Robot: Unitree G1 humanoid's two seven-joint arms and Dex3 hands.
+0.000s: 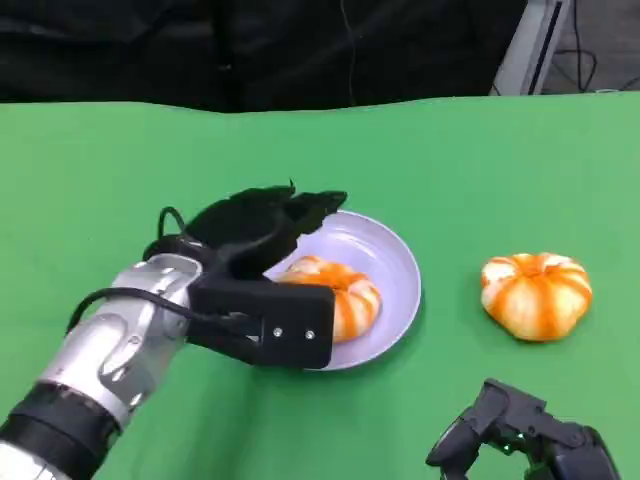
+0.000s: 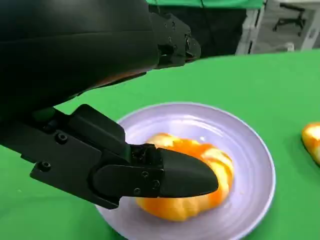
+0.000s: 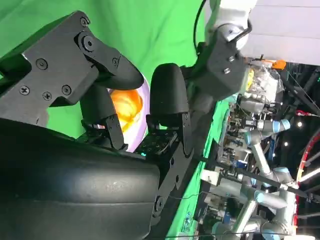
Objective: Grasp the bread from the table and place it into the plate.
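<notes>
One orange-and-white striped bread bun lies in the round pale lilac plate on the green table.

Head view: the left hand hovers over it, fingers spread, grasping nothing; a second striped bun sits well apart; the right hand stays raised, fingers curled. Left wrist view: a fingertip hangs just before the bun, fingers released. Right wrist view: the fingers close on nothing.

Our left hand crowds the plate; open green table lies between it and the second bread.
</notes>
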